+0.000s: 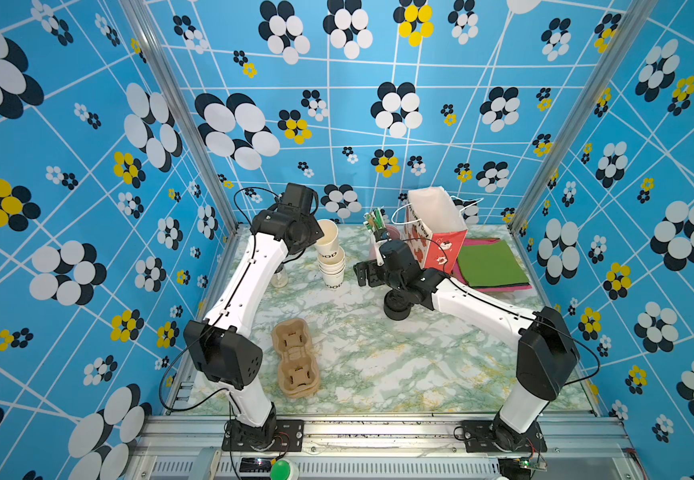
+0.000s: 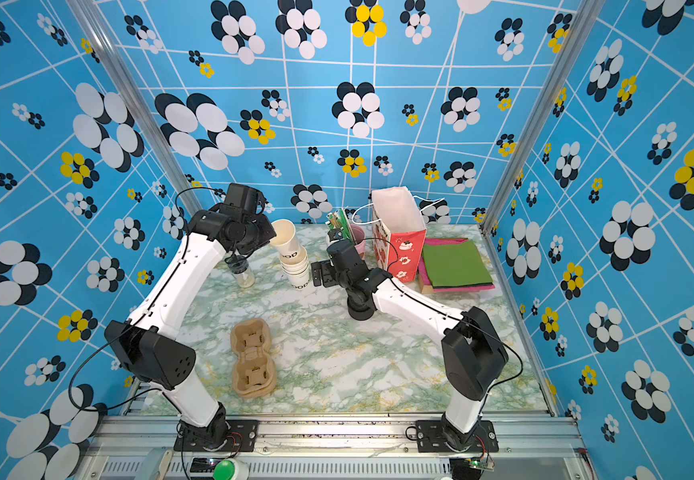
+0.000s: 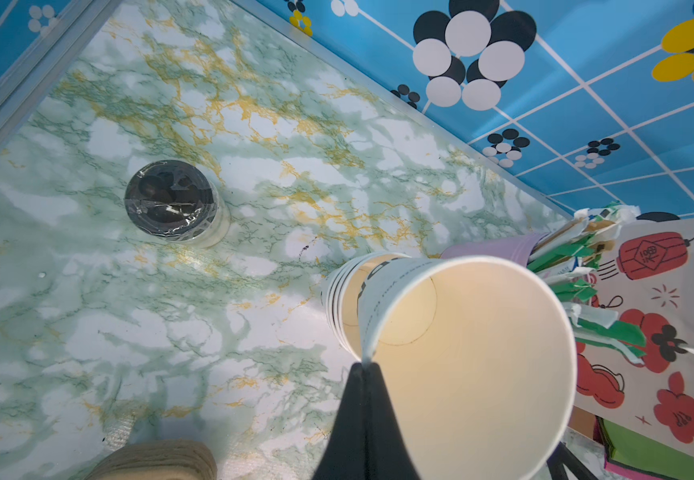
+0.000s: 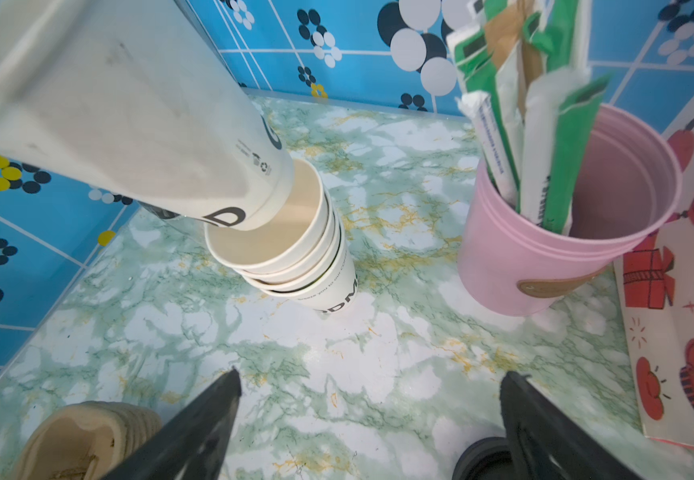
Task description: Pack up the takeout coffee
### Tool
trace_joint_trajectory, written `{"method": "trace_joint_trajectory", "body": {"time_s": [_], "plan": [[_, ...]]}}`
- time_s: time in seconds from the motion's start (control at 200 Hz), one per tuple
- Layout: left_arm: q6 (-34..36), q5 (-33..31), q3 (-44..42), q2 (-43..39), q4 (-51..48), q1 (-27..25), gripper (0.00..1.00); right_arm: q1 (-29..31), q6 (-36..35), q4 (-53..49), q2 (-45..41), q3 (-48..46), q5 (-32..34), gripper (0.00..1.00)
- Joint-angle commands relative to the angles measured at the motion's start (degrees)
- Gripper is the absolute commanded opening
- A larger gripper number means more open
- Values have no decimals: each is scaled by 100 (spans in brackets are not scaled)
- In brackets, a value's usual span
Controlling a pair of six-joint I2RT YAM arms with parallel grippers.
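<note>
The takeout coffee is out of view; no lidded cup shows. My left gripper (image 3: pixel 364 366) is shut on the rim of a lidless white paper cup (image 3: pixel 465 357), pinching its wall between the fingers. That cup (image 1: pixel 327 236) hangs tilted, its base still just inside the top of the stack of white paper cups (image 1: pixel 332 272) at the back of the table. My right gripper (image 4: pixel 370 380) stands open over bare table in front of the stack (image 4: pixel 295 262), nothing between its fingers. A squat black pile of lids (image 1: pixel 397 306) sits under the right wrist.
A red and white gift bag (image 1: pixel 436 232) stands open at the back right beside a pink cup of wrapped straws (image 4: pixel 565 232). Green and pink napkins (image 1: pixel 490 264) lie to its right. Brown cardboard cup carriers (image 1: pixel 295 359) lie front left. A small clear jar (image 3: pixel 170 203) stands left of the stack.
</note>
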Motion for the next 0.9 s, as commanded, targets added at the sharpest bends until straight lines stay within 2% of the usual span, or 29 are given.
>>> {"method": "trace_joint_trajectory", "body": {"time_s": [0.0, 0.42, 0.705, 0.895], "plan": [[42, -175, 208, -220, -232, -38, 0, -46, -187, -107, -423, -42, 202, 99], [-13, -420, 256, -682, -548, -364, 0, -90, -708, -515, -1311, -281, 415, 99], [143, -576, 34, -882, -929, -979, 0, -200, -885, -842, -1927, -625, 600, 99], [120, -581, -635, -1253, -811, -1386, 0, -274, -851, -1094, -2374, -941, 611, 99]]}}
